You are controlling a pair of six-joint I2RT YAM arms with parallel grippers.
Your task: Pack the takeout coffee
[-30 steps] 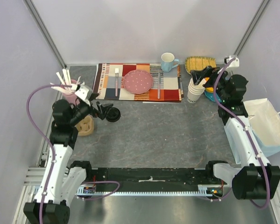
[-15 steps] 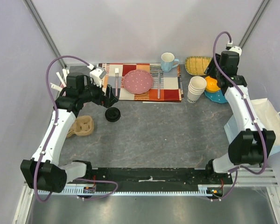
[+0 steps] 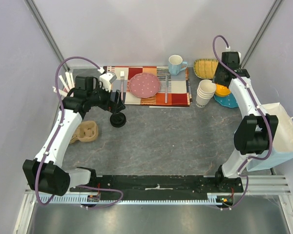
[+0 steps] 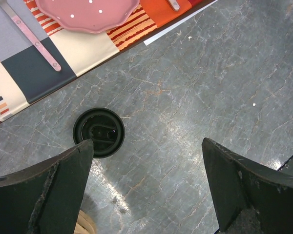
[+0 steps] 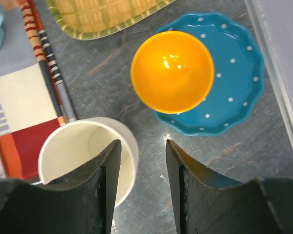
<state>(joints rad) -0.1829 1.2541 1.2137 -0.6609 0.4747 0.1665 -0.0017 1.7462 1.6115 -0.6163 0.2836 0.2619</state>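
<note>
Left wrist view shows left tool wide over the tabletop, black lid lying by one finger; right tool narrow, jaws astride rim of cup beside blue plate

walls: pale lilac-white flat panels on 3 sides, grey metal corner posts | counter: dark grey marble-look slab w/ thin pale veins | near edge: silver slotted alu rail | light: even overhead, soft glare patch on counter
</note>
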